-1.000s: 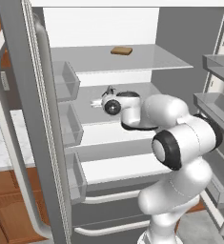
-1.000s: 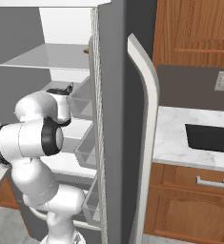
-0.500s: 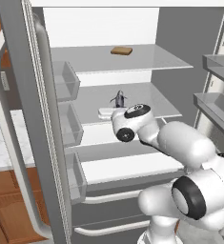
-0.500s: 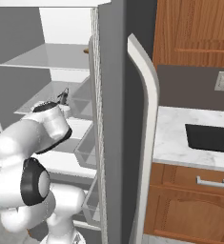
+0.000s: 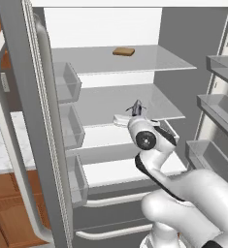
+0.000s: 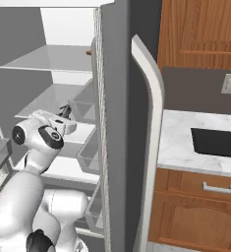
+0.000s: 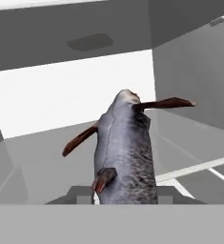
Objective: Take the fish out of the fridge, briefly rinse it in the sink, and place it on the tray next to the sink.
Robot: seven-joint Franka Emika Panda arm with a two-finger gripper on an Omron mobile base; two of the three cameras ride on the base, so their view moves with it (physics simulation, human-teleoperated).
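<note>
Claw point(image 5: 136, 112) pinching the fish point(image 7: 125, 152) by its tail end, body poking straight out past the tips, inside the fridge point(image 5: 115, 77).

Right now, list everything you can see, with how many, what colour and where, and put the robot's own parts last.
fridge: one, grey outside, white inside, doors open, facing the robot.
door bins: several, clear, stacked on both open doors.
bread-like slab: one, tan-brown, upper shelf.
fish: one, dark grey with thin reddish-brown fins, between the gripper fingers, above the middle shelf.
sink: one, dark grey, set in the white marble counter.
wooden cabinets: brown, above and below the counter.
gripper: one, dark fingers, holding the fish.
</note>
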